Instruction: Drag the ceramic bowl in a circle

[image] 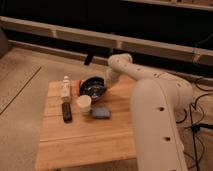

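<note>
Beside glossy round ceramic bowl [94, 86]; tool [105, 85]

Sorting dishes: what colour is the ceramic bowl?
Dark blue-black ceramic bowl, camera view; gripper at its rim.

Ceramic bowl [94, 87]: dark glossy, shallow, upright, far side of wooden table; pincer [106, 84] at rim.

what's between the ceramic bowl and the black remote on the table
In the camera view, the small white cup stands between the ceramic bowl and the black remote. The gripper is at the bowl's right rim.
</note>
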You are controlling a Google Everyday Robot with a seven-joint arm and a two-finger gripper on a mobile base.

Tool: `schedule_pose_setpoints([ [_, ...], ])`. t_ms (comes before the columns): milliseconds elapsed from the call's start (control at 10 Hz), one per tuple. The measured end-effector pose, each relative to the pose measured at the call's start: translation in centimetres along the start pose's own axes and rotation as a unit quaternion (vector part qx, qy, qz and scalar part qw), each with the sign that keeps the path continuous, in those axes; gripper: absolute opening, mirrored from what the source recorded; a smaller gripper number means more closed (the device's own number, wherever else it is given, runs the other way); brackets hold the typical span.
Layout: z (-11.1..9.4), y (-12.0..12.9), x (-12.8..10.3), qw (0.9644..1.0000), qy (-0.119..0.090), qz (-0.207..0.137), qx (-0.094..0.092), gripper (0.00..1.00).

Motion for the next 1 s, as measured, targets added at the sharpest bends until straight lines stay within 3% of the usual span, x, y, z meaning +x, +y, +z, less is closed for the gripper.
schedule_pose_setpoints([
  [300, -0.2, -5.1, 0.4, 0.9989, 0.013, 0.034, 0.031, 0.00],
  [500, -0.5, -6.5, -1.4, 0.9983, 0.016, 0.022, 0.051, 0.00],
  [700, -0.9, -6.0, -4.9, 0.9972, 0.014, -0.009, 0.073, 0.00],
  [1000, -0.7, -3.3, -7.8, 0.9968, 0.010, -0.037, 0.070, 0.00],
])
